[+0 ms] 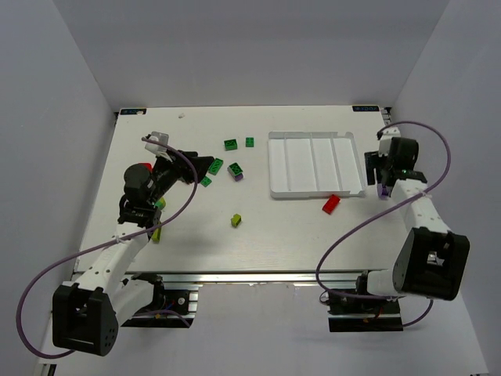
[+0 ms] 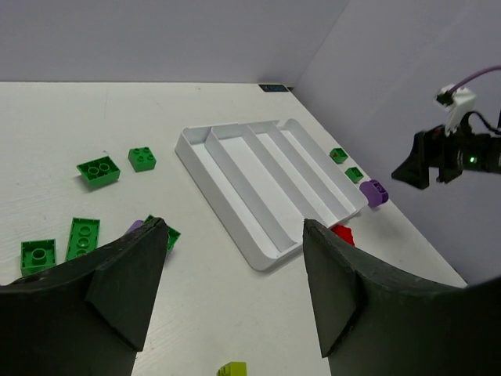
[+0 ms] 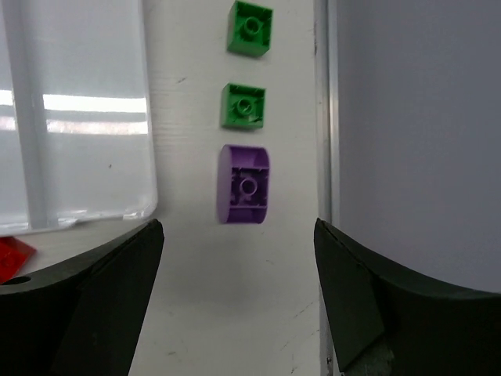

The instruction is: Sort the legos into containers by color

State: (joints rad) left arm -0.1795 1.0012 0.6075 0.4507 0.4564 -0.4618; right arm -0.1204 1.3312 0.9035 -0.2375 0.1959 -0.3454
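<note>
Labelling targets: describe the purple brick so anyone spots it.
Find the shallow white plastic tray. Between its right side and the table edge, three small studded bricks lie in a row. The purple brick ends it, nearest the red brick; the others are green.

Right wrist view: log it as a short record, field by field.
gripper: right gripper open, holding nothing
ahead of fingertips: purple brick, untouched
beyond it: near green brick, then far green brick, all three in a row, apart
left: tray corner, no bricks in the part shown
lower left edge: red brick, outside the tray
</note>
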